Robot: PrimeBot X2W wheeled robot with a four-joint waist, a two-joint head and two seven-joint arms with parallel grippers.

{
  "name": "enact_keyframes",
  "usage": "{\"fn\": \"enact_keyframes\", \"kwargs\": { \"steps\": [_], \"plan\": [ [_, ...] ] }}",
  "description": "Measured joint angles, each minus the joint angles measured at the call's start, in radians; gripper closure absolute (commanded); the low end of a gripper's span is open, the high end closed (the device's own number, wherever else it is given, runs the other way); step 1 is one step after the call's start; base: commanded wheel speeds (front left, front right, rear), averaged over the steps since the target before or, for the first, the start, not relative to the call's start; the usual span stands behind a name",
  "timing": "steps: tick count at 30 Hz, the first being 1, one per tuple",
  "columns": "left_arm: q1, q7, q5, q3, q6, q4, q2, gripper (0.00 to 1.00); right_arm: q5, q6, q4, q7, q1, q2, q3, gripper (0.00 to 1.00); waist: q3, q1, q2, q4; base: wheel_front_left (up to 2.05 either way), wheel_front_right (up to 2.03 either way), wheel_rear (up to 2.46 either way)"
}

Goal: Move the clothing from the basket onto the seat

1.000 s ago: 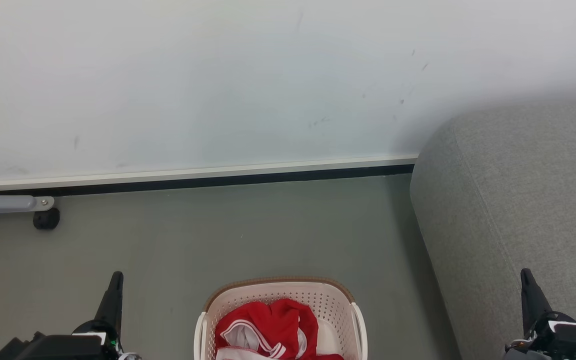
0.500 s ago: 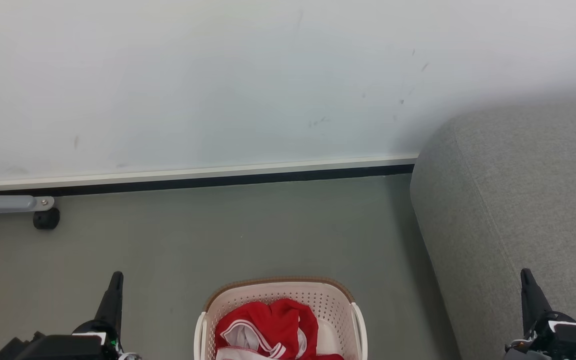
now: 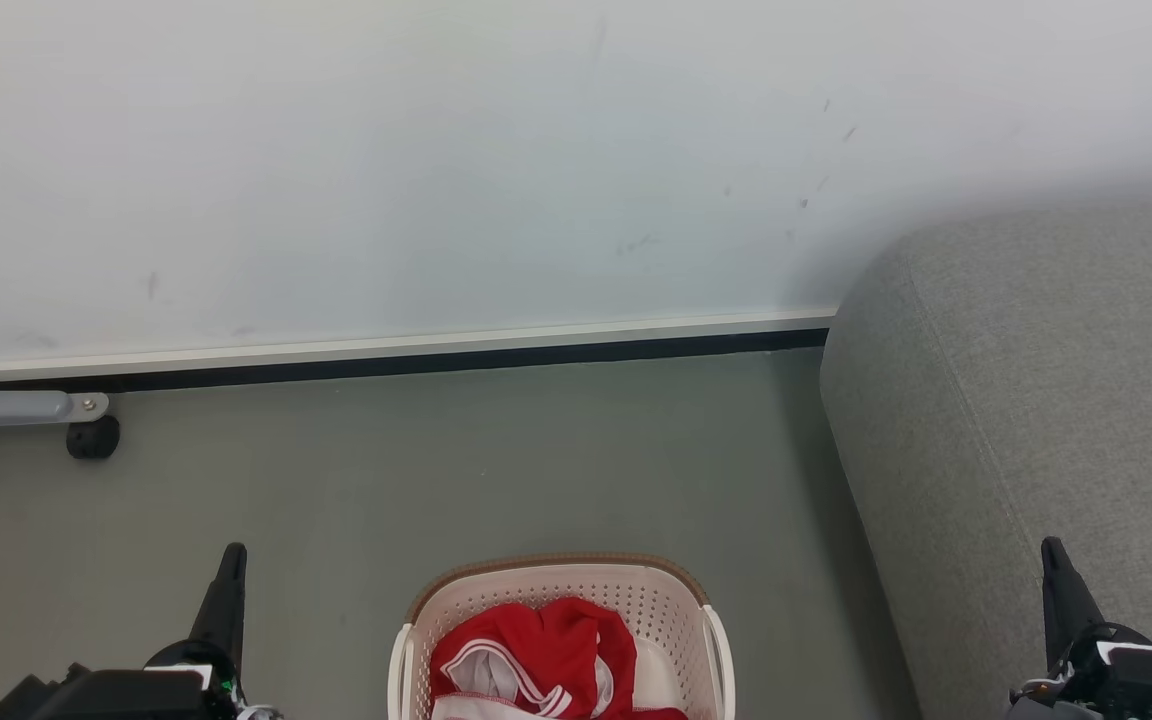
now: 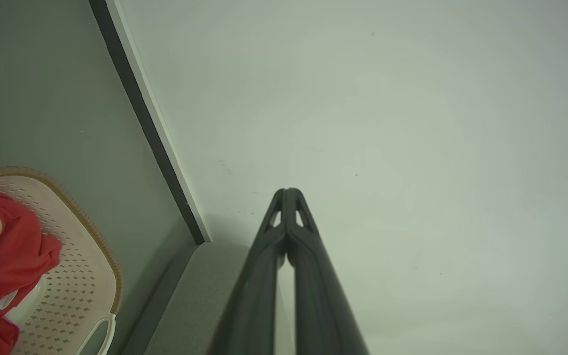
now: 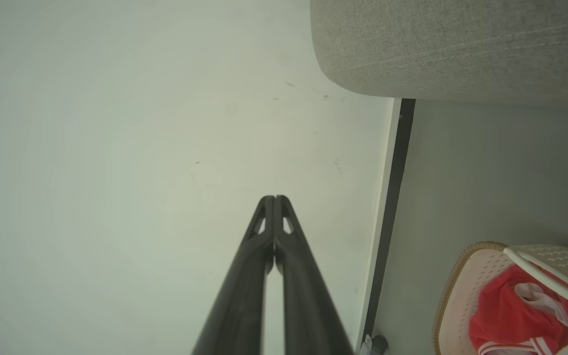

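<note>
Head view. The basket (image 3: 558,563) stands on the grey floor (image 3: 496,470), well apart from the floor's far edge, where a white and black skirting (image 3: 386,352) meets the pale wall (image 3: 436,150). The picture's bottom edge cuts off its near part. The clothing (image 3: 548,648) lies bunched inside the basket, red with white striped trim and a white panel showing; none of it hangs over the brown rim. The seat (image 3: 1036,400) occupies the floor's right side, its rounded end toward the wall and its flank near the basket but not touching it. At the floor's far left edge a grey metal leg (image 3: 6,408) ends in a black caster (image 3: 92,438).

The left gripper (image 3: 233,552) hovers above the floor left of the basket, and the right gripper (image 3: 1052,546) is seen against the seat's grey fabric. Both point toward the wall and touch nothing.

Left wrist view. The left gripper's two dark fingers meet at the tips, pressed together and empty, with the wall beyond them.

Right wrist view. The right gripper's fingers likewise lie tip to tip, empty, with the basket and clothing at the lower right.
</note>
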Motion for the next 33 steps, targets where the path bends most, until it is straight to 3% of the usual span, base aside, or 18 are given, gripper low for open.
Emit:
{"fn": "enact_keyframes", "kwargs": {
  "steps": [15,16,17,18,33],
  "plan": [
    [0.000,0.000,0.000,0.000,0.000,0.000,0.000,1.00,0.000,0.000,0.000,0.000,0.000,0.000,0.000,1.00,0.000,0.0000,0.0000,0.000,0.00,0.00,0.00],
    [0.002,0.000,0.000,0.000,0.000,0.003,-0.001,0.00,0.000,0.000,0.003,0.000,0.001,0.001,0.000,0.04,0.000,0.0001,0.0000,0.000,0.00,0.00,0.00],
    [0.006,0.000,0.000,-0.002,0.001,0.011,-0.002,1.00,0.000,-0.001,0.011,0.000,0.004,0.002,0.002,1.00,0.000,0.0000,0.0000,0.000,0.00,0.00,0.00],
    [0.013,0.000,0.000,-0.003,0.001,0.023,-0.005,0.00,0.000,-0.002,0.021,0.000,0.011,0.005,0.003,0.00,0.000,0.0000,0.0000,0.000,0.00,0.00,0.00],
    [0.048,-0.044,0.033,-0.043,0.003,0.024,-0.011,0.00,-0.010,-0.006,0.035,-0.045,0.043,0.016,0.050,0.00,-0.005,0.0000,0.0000,-0.001,0.00,0.00,0.00]
  ]
}}
